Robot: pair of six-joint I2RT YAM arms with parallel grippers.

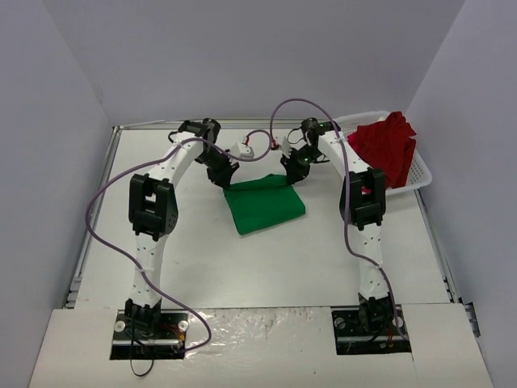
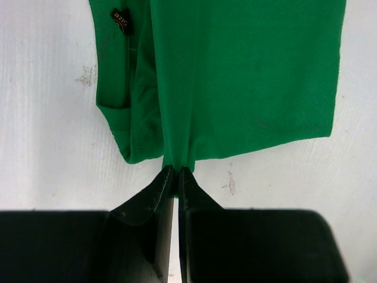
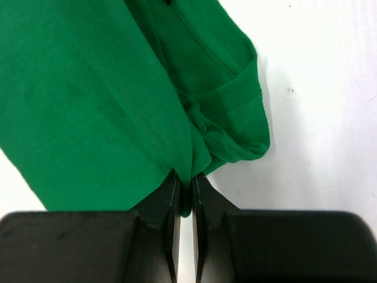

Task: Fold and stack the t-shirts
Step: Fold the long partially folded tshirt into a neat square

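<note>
- The green t-shirt is a soft, finely ribbed knit folded into a rough rectangle. It is held up at its far edge over the smooth white table, just toward 12 o'clock from its centre.
- A hemmed sleeve with stitched seams bunches at one corner, and a small black size tag shows near another.
- The red t-shirt is a crumpled heap at 2 o'clock, sitting in a white lattice basket and spilling over its rim.
- The left gripper has black wedge-shaped fingers. They are pinched tight on a thin fold of the green shirt's edge, at its 11 o'clock corner.
- The right gripper is clamped likewise on the 1 o'clock corner, beside the bunched sleeve.
- Both arms reach out from 6 o'clock with elbows bent, their wrists angled inward toward each other.
</note>
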